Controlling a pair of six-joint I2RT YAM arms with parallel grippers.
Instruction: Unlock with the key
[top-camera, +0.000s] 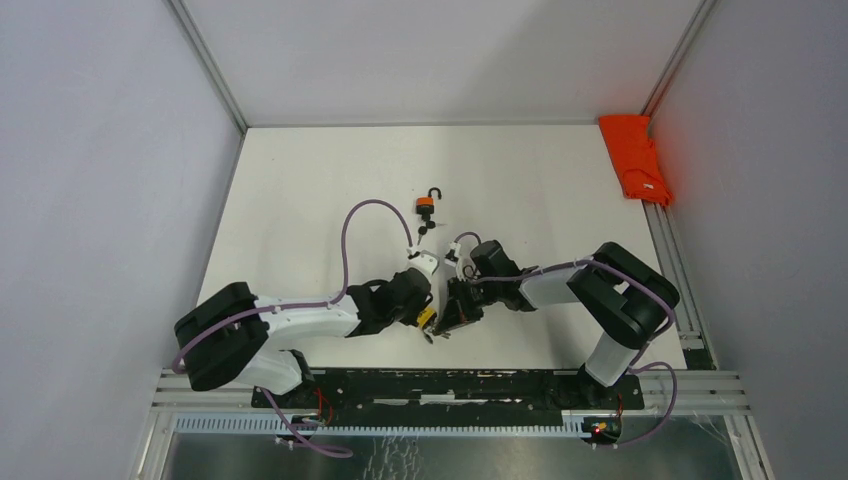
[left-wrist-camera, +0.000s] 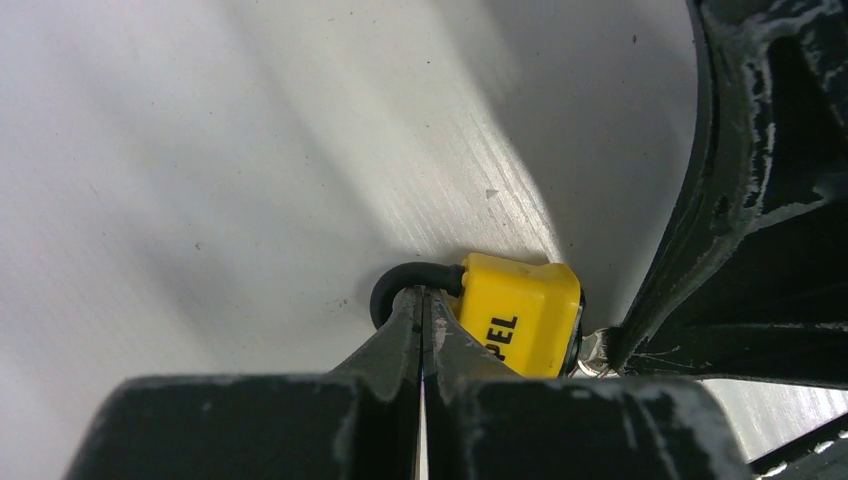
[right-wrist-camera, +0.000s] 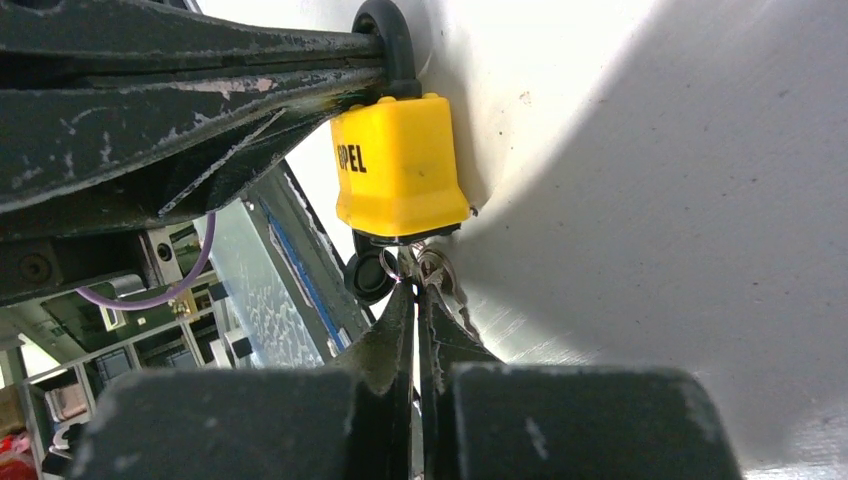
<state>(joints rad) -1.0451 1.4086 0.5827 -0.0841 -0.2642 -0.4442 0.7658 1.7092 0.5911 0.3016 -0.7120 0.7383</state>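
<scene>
Top external view, lower centre: left claw pinches the black shackle of the yellow block padlock; right claw clamps its silver keys, near the white table's bottom edge.

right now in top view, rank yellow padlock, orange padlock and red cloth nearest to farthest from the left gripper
1. yellow padlock, in the left gripper, near edge
2. orange padlock, mid table
3. red cloth, far right corner
</scene>
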